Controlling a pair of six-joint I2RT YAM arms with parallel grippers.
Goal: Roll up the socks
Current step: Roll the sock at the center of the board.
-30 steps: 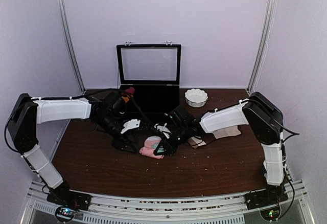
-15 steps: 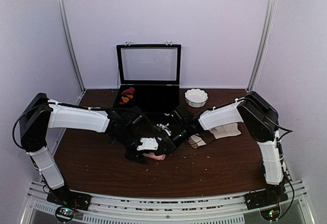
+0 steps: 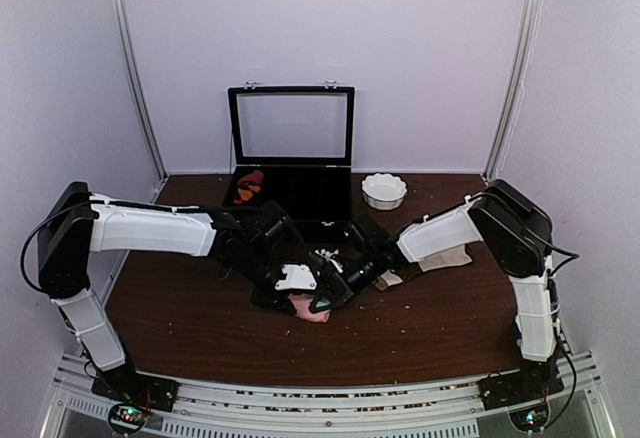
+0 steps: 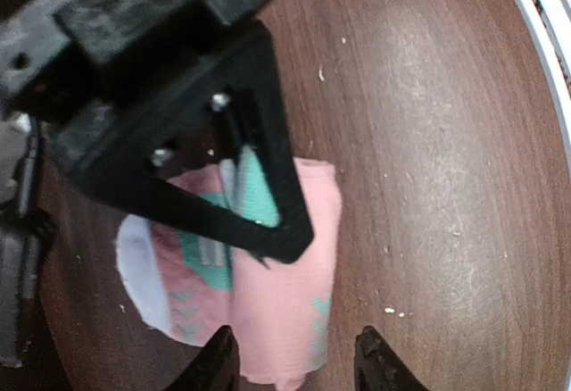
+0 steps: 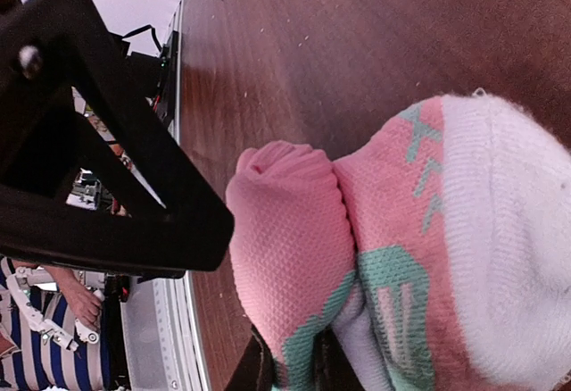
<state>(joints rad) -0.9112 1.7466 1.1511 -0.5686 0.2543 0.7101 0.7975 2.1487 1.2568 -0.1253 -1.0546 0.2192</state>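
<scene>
Pinching pink sock [image 5: 294, 230], right claw [image 5: 290, 369] clamped; left claw [image 4: 296, 364] spread astride its end, well off table [image 4: 446, 141] edge.

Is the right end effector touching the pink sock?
Touching. The right wrist view shows the right end effector closed on the pink sock, with the sock's fabric squeezed between its jaws at the bottom edge of the picture.

- The pink sock [image 3: 308, 307] sits mid-surface [image 3: 200, 328], bunched into a fat, loose roll.
- It's pink knit with mint patches, and one end shows a broad white band.
- The right claw [image 5: 293, 366] pinches a fold at the roll's edge.
- The cream sock [image 3: 447, 257] lies flat well off to the right, plain beige, with only part of it showing.
</scene>
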